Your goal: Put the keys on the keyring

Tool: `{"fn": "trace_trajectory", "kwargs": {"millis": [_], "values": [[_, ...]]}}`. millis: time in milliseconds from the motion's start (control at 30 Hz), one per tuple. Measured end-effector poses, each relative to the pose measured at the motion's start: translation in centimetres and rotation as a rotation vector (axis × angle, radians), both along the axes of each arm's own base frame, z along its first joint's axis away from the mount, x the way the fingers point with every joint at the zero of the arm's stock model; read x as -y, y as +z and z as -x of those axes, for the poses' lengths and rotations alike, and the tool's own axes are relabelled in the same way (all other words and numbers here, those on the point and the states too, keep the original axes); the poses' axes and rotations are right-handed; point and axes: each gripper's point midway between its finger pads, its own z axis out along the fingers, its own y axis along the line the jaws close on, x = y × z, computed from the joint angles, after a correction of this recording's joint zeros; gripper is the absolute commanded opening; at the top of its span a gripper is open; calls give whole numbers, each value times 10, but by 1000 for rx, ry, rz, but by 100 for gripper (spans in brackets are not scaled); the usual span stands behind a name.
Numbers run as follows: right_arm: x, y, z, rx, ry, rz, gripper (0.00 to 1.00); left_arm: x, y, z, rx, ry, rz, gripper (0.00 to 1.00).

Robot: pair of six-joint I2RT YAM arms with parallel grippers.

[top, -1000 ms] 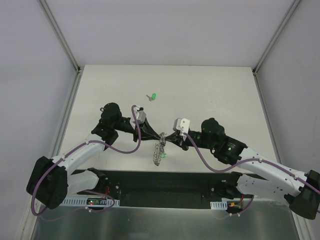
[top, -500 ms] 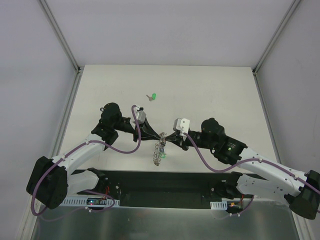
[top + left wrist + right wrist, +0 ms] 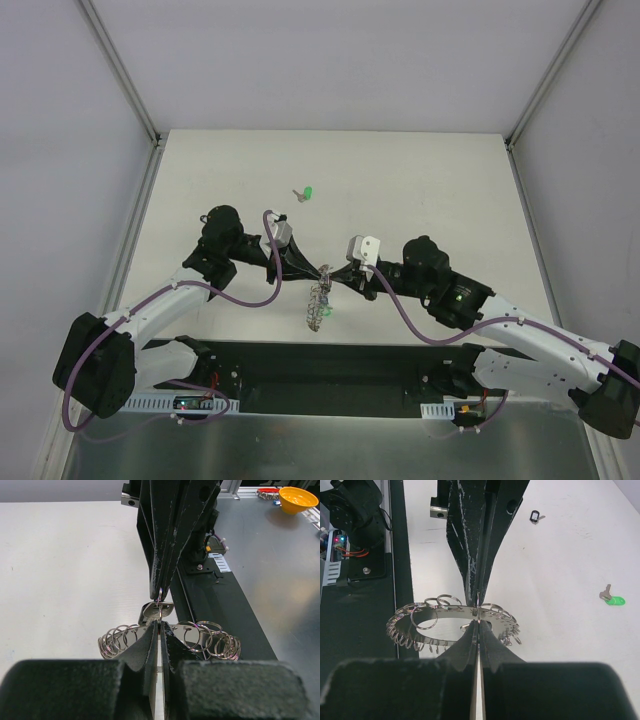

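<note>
Near the front middle of the white table [image 3: 430, 190], both arms met tip to tip. Between them hung a large silver-grey metal keyring [image 3: 496, 618], its rim fringed with small coiled wire loops, lifted clear of the tabletop. I saw the left gripper [image 3: 159, 629] pinched fully closed. Its thin black fingers appeared to clamp one side of the keyring's rim. The right gripper [image 3: 478, 626] was likewise closed, its tips at the same spot, and the ring hung down from there.

One key I could pick out was a tiny silver green-headed key [image 3: 305, 192]. It lay flat on the table, well apart from the ring, on the far side of both grippers. Its long axis ran side to side across the table, metal blade toward the left arm's side and green head toward the right. It sat slightly nearer the left gripper than the right. (A tiny black loop-shaped item [image 3: 535, 516] also rested on the table.)

With both grippers occupied, I judged one would have to let go to reach it.
</note>
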Motion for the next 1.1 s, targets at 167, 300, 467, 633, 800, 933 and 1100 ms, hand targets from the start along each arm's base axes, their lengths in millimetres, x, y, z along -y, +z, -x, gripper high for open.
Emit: {"fn": "trace_trajectory", "kwargs": {"millis": [167,300,467,633,800,933,1100], "values": [[0,0,0,-1,-2,-2,1,0,0,0,0,0,0,0],[0,0,0,-1,-2,-2,1,0,0,0,0,0,0,0],[0,0,0,-1,-1,-2,1,0,0,0,-1,2,0,0],[0,0,0,-1,-1,-2,1,0,-1,-1,-2,9,-2,0],[0,0,0,-1,-1,-2,1,1,-1,-3,-6,17,-5,0],[0,0,0,-1,-2,-2,1,1,-1,-3,-6,18,-5,0],[0,0,0,-2,-1,-2,1,1,-1,-3,-6,18,-5,0]]}}
